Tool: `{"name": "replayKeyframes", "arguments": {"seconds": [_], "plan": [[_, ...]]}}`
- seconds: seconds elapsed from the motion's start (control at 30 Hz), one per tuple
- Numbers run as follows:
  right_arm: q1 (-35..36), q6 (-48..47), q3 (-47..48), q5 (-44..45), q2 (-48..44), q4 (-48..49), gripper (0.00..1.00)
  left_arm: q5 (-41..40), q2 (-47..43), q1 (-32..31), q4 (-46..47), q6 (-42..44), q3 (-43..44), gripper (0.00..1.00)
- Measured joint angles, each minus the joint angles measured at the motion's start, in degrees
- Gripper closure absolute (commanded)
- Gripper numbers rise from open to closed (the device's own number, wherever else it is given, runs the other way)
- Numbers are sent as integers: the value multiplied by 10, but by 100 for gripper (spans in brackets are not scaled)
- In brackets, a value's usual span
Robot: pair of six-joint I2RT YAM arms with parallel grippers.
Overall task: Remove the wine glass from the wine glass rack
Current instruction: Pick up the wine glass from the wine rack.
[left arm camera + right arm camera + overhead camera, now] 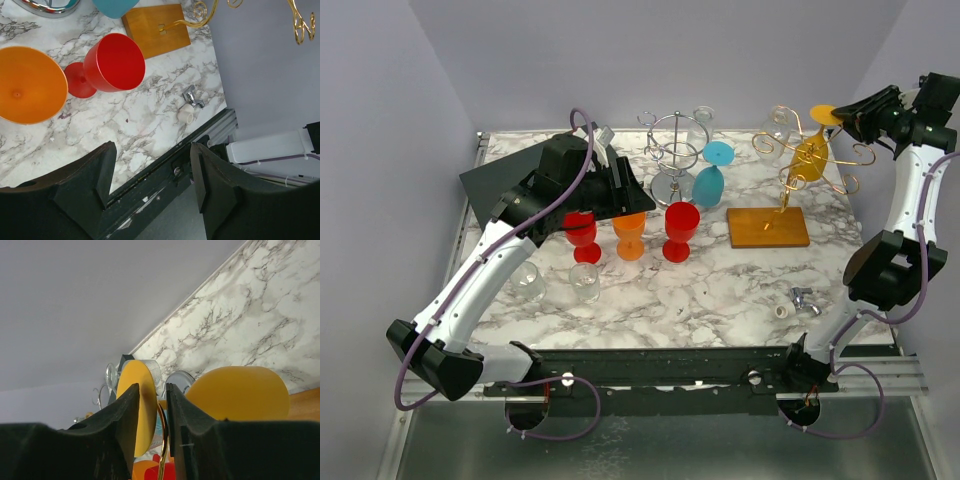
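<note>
The yellow wine glass [810, 152] hangs upside down on the gold wire rack [782, 198], bowl low beside the post and round foot up at the rack's top. The right gripper [842, 118] sits at that foot, on the rack's right side, its arm rising from the near table edge and bending high over toward the rack.

The right wrist view adds the close detail: the two fingers [120, 425] stand only a narrow slot apart. The yellow foot and a gold wire show in the slot, and the bowl bulges just right of it. Whether the pads actually press on the glass cannot be told.

The left gripper [150, 147] is well left of the rack, its arm stretched high over the table. Its jaws are wide apart with nothing between them.

The left wrist view looks down past them at a red cup [114, 62] and an orange cup [30, 82]. Beyond those are the rack's wooden base [156, 27] and a small metal fitting [192, 97] near the table's front rail.

From above, a silver rack [675, 150] stands left of the gold one, with an inverted blue glass [712, 175] at its right side.
</note>
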Motion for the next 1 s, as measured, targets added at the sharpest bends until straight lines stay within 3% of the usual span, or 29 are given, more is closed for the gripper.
{"name": "replayKeyframes", "arguments": {"seconds": [0.67,1.0], "plan": [[0,3,16,19,0,-2,82,0,0,1,0,-5,0,34],[0,12,28,20,-7,-2,99,0,0,1,0,-8,0,34]]}}
